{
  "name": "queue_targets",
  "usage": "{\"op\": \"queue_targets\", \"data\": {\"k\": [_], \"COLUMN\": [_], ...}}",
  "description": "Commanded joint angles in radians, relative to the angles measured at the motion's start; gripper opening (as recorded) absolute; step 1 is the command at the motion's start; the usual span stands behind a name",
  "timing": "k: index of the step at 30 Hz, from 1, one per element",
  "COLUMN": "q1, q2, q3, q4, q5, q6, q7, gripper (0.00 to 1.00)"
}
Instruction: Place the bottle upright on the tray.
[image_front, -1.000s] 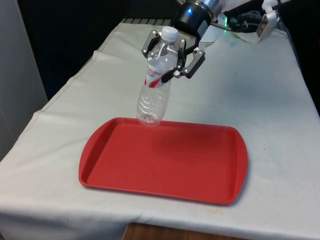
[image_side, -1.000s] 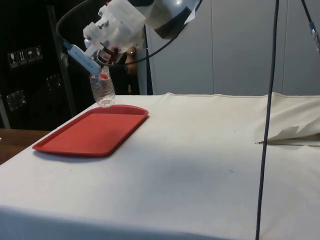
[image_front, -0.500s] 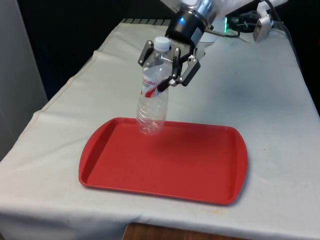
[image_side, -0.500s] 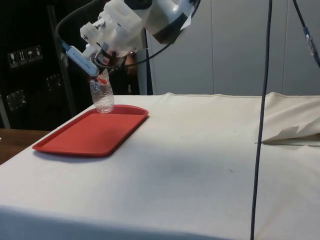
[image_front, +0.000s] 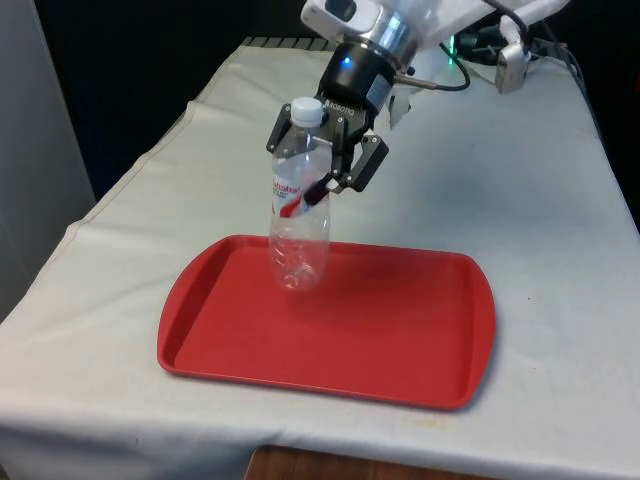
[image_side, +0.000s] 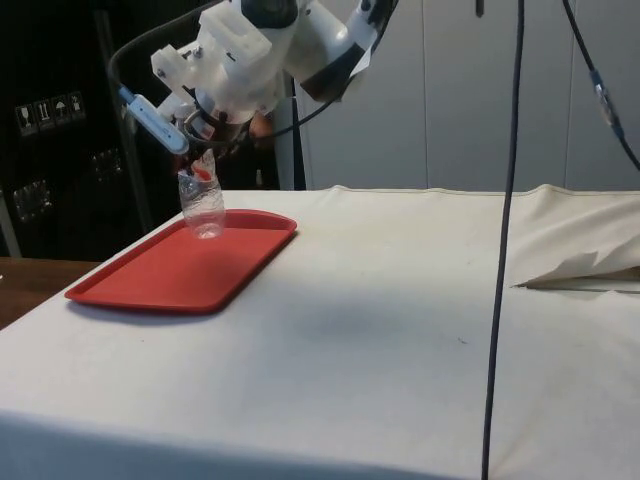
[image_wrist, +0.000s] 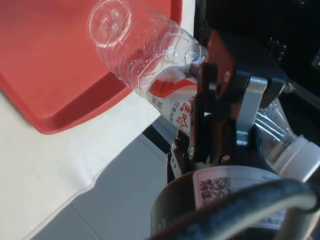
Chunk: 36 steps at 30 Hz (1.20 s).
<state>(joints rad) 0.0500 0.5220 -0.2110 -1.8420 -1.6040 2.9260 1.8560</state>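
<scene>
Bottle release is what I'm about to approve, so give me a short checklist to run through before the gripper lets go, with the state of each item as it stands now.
1. Grip: gripper shut on the bottle at its upper part, near the label: ok.
2. Bottle over the tray: its base lies within the far rim in the front view: ok.
3. Upright: close to vertical, with a slight lean in both fixed views: not ok yet.
4. Base resting on the tray floor: cannot tell.
5. Landing spot free of other objects: ok.
6. Cap on: ok.
</scene>
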Motion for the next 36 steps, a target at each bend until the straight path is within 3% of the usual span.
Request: {"op": "queue_targets", "data": {"k": [1, 2, 3, 4, 9, 10, 11, 12, 13, 18, 19, 27, 34, 35, 36], "q1": [-0.012, -0.013, -0.001, -0.013, -0.017, -0.016, -0.006, -0.016, -0.016, -0.006, -0.010, 0.000, -0.002, 0.004, -0.002], "q2": [0.014, 0.020, 0.013, 0.026, 0.052, 0.060, 0.055, 0.064, 0.067, 0.073, 0.078, 0.081, 0.102, 0.096, 0.105], "q3": [0.003, 0.001, -0.005, -0.002, -0.008, -0.008, -0.016, -0.009, -0.009, -0.016, -0.009, -0.005, 0.000, -0.005, 0.000], "q4": [0.008, 0.013, 0.012, 0.017, 0.038, 0.045, 0.049, 0.049, 0.052, 0.067, 0.065, 0.081, 0.092, 0.089, 0.094], "q5": [0.014, 0.020, 0.009, 0.024, 0.052, 0.063, 0.050, 0.066, 0.069, 0.070, 0.086, 0.073, 0.096, 0.087, 0.097], "q6": [0.028, 0.033, 0.010, 0.038, 0.061, 0.067, 0.048, 0.069, 0.070, 0.053, 0.060, 0.036, 0.044, 0.035, 0.046], "q7": [-0.009, -0.010, 0.000, -0.010, -0.013, -0.014, -0.002, -0.015, -0.015, -0.009, -0.023, -0.011, -0.016, -0.010, -0.015], "gripper": [0.14, 0.14, 0.14, 0.14, 0.14, 0.14, 0.14, 0.14, 0.14, 0.14, 0.14, 0.14, 0.14, 0.14, 0.14]}}
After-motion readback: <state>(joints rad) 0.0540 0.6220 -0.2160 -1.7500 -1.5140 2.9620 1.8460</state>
